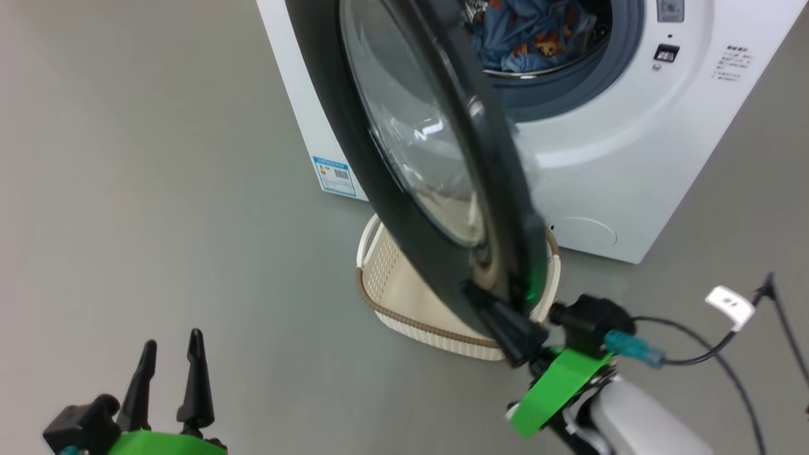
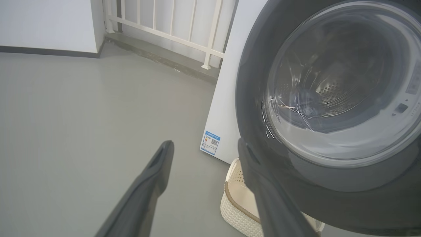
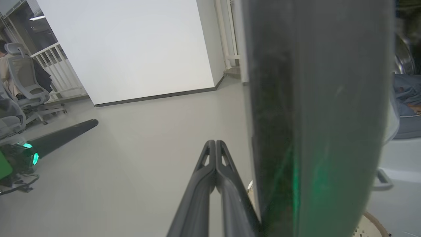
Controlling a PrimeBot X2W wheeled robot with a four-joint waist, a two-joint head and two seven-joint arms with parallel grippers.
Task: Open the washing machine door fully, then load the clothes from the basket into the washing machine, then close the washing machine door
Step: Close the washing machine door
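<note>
The washing machine (image 1: 607,158) stands at the top of the head view with its black-rimmed glass door (image 1: 411,145) swung partway out, edge-on to me. Blue printed clothes (image 1: 531,31) lie in the drum. Under the door sits the cream basket (image 1: 404,297); what shows of its inside is bare. My right gripper (image 1: 474,292) is shut, its fingers (image 3: 215,154) lying against the outer face of the door rim (image 3: 312,115) at its lower edge. Low on the left, my left gripper (image 1: 173,339) hangs open over the floor, facing the door (image 2: 256,82) and basket (image 2: 236,204).
A blue label sticker (image 2: 210,142) marks the washer's side. A white railing (image 2: 171,29) runs behind the machine. Office chairs (image 3: 23,85) stand far left by a white wall (image 3: 138,49). A black cable with a white tag (image 1: 730,306) trails from my right wrist.
</note>
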